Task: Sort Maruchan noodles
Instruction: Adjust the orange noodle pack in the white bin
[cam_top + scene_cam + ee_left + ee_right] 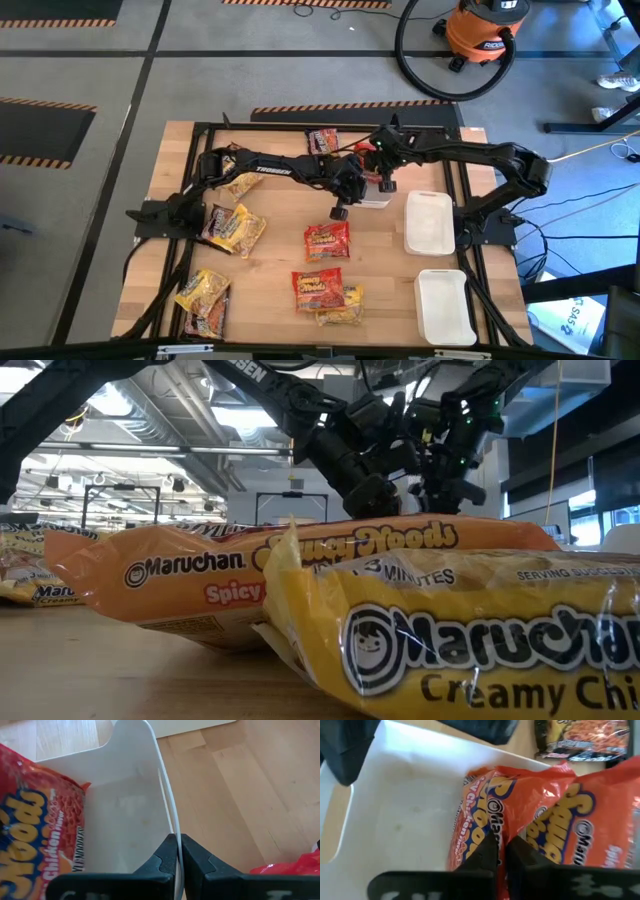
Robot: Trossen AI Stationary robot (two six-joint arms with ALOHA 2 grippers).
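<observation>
Two arms met over a white tray near the middle of the table, and we took that tray as our landmark. The left gripper had its jaws pinched shut on the tray's thin side wall. The right gripper had its jaws shut on the edge of a red packet lying inside the tray, with a second red packet overlapping it.

The remaining Maruchan noodles lay scattered on the table. A dark packet sat beyond the tray, towards the table's far edge. Two red packets lay on the near side of the tray, with a yellow packet beside the nearer one. More yellow and dark packets lay well off to the tray's left. Two further white trays stood to its right, apparently empty.

We judged the packets light, with crinkly, slippery film over a brittle noodle block. A grip on the sealed end flap or a pinched fold of film would hold best; squeezing the flat faces hard could crush the block. The plastic tray looked light and flimsy, so holding its wall seemed wise to stop it sliding while a packet was worked.
</observation>
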